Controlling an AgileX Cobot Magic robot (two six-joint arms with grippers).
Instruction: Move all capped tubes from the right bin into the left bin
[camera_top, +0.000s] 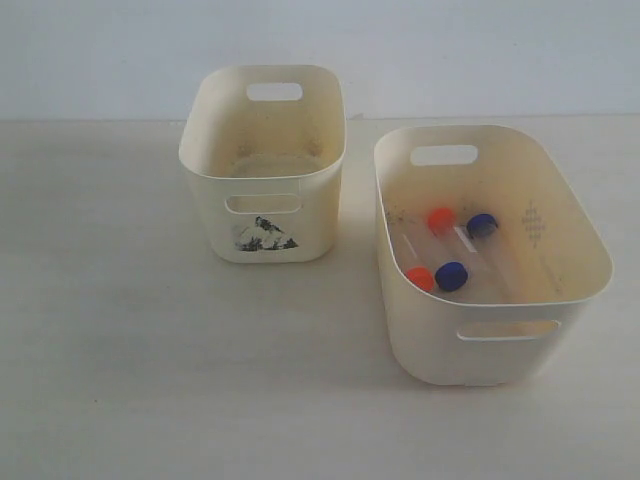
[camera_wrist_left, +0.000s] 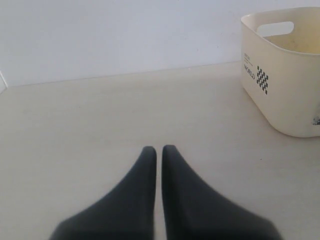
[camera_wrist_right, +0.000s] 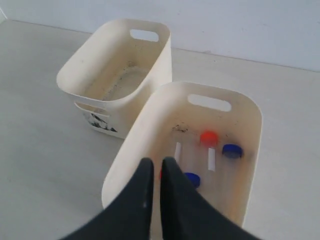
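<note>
Four capped tubes (camera_top: 451, 276) deep inside high-walled right bin (camera_top: 480, 355), left bin (camera_top: 210, 225) beside.

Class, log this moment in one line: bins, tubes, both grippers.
right bin: four capped tubes inside | left bin: no tubes | left gripper: shut, above table | right gripper: shut, facing right bin

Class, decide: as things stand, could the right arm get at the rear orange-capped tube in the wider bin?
Probably yes. The right arm looks down into the right bin's open top and nothing covers the orange-capped tube, though its shut jaws must open first.
</note>
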